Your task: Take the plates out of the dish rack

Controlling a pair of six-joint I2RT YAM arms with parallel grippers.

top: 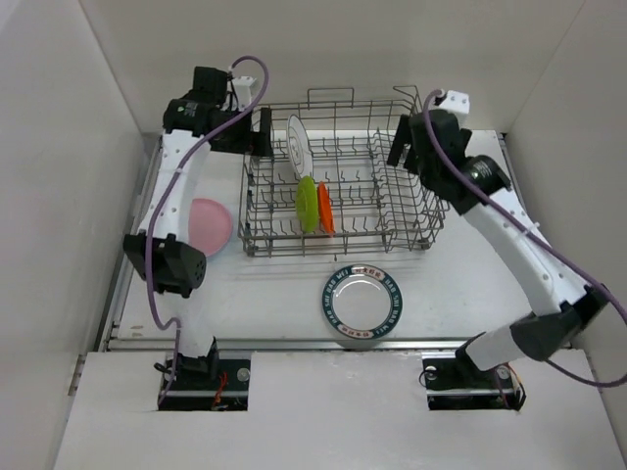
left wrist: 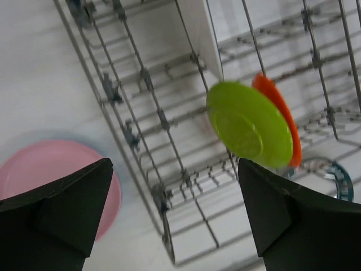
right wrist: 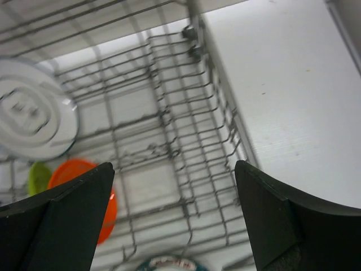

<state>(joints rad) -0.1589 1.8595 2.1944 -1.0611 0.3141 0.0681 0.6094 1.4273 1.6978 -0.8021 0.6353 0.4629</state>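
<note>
Your left gripper and right gripper hang over the dish rack, fingers spread, holding nothing (white plate, lime green plate and orange plate stand inside). The pink plate and printed plate lie on the table.

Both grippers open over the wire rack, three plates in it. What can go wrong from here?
1. The lime green round plate and the orange round plate stand almost face to face in the grey wire dish rack. The left gripper may pinch both or tip one.
2. The right gripper hangs over upright tines and might snag wire on the way down.
</note>
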